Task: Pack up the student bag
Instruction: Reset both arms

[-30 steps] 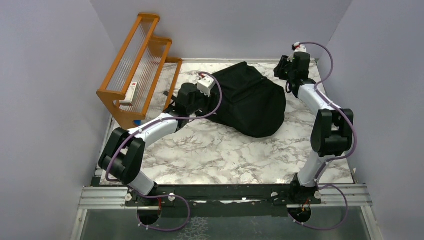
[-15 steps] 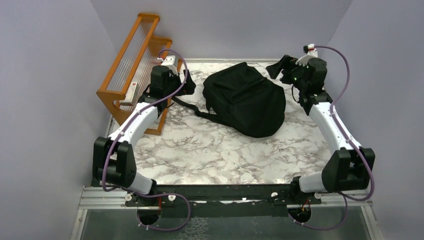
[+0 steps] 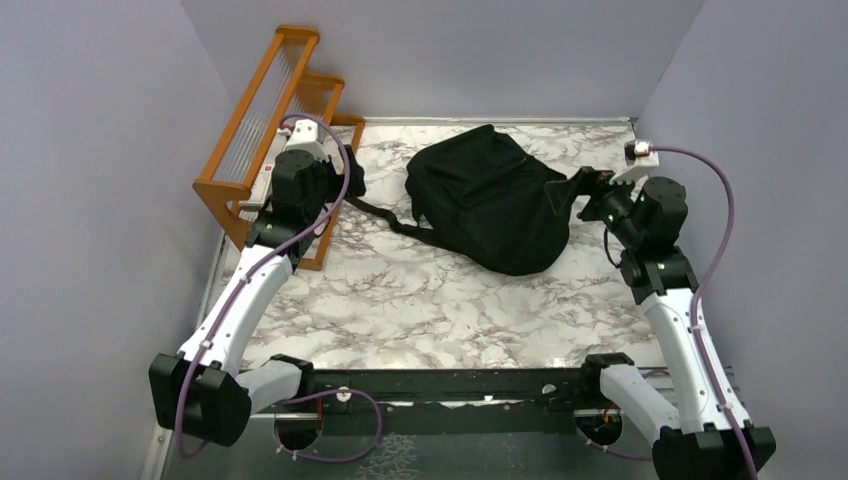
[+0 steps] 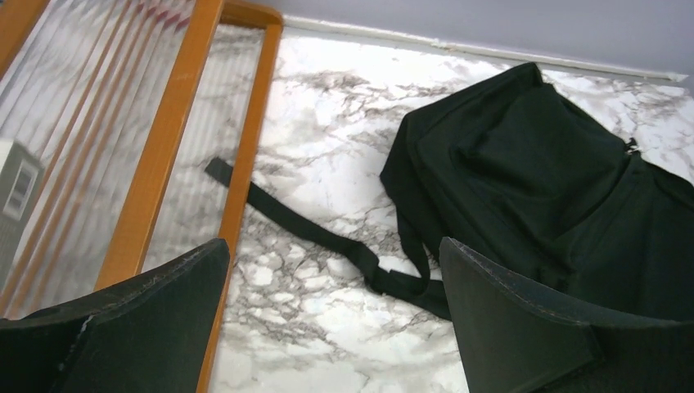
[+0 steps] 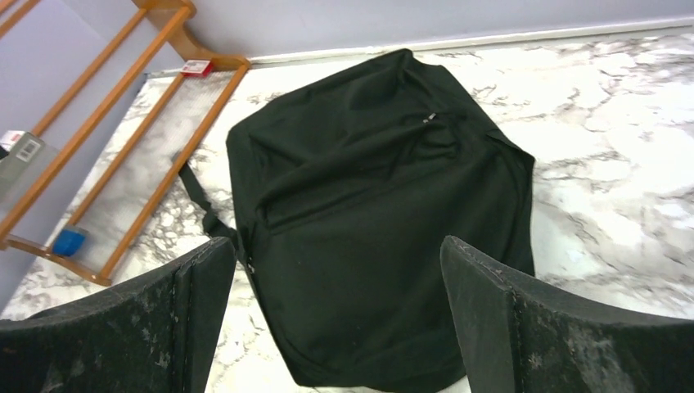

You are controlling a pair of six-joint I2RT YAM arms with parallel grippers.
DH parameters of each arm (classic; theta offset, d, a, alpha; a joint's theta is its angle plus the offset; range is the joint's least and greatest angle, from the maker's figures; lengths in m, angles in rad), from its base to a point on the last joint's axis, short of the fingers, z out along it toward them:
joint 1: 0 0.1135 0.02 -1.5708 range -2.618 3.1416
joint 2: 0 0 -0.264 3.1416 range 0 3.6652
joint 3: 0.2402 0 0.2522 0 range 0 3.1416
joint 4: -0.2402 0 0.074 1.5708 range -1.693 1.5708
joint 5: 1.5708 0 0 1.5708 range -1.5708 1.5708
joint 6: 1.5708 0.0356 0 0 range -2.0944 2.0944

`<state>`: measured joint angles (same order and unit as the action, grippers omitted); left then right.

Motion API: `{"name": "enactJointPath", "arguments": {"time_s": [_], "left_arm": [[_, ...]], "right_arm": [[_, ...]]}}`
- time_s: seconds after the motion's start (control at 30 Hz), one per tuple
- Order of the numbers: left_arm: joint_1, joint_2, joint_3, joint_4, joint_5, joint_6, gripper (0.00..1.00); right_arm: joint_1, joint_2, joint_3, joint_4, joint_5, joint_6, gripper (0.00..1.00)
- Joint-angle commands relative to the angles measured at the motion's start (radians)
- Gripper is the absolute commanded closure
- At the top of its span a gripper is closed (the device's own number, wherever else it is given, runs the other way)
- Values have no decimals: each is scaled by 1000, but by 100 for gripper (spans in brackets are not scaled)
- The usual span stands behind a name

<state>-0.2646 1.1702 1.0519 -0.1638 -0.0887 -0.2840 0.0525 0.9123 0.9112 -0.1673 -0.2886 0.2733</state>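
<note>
Student bag (image 3: pixel 490 200) lies on the far half of the desk (image 3: pixel 430 310), a little right of centre. Starting nearest: past the arm bases at the near edge, the marble runs broad and open right up to the bag's lower hem, the widest room on show.

Moving out, the left claw (image 4: pixel 327 254) hangs over the left side of the desk by the wooden rack (image 3: pixel 270 130), fingers spread wide, nothing between them. Across the way, the right claw (image 5: pixel 334 246) hovers by the bag's right edge, equally wide and gripping nothing; from above I cannot tell whether it touches the fabric. The right wall stands close behind that arm.

Now the bag itself: black, soft and slumped, lying flat with its front pocket up, a small zip pull (image 5: pixel 425 119) showing near the top. The fabric creases across the pocket and the lower body bulges round. One strap (image 4: pixel 303 233) trails left along the marble, flat, its end reaching the rack's front rail.

Farther back, the rack hugs the desk's left edge, tilted against the wall, with a small pale box (image 3: pixel 262 185) on it and a blue item (image 5: pixel 69 241) at its low corner. Behind the bag only a narrow strip of marble remains before the back wall.
</note>
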Motion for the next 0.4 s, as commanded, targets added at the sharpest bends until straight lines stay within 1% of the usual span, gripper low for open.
{"name": "enactJointPath", "arguments": {"time_s": [0.0,0.13,0.23,0.37], "left_arm": [[0,-84,-117,24,-91,-56,1],[0,-137,-182,55,-95,-63,1],[0,-166,-214,67,-98,-59,1],[0,-167,-212,75,-100,-45,1]], "right_arm": [[1,-76,-62,-44,85,-37,0],[1,-114,-100,-16,89,-26,0],[1,-113,-101,-15,86,-28,0],[1,-112,-110,10,76,-26,0]]}}
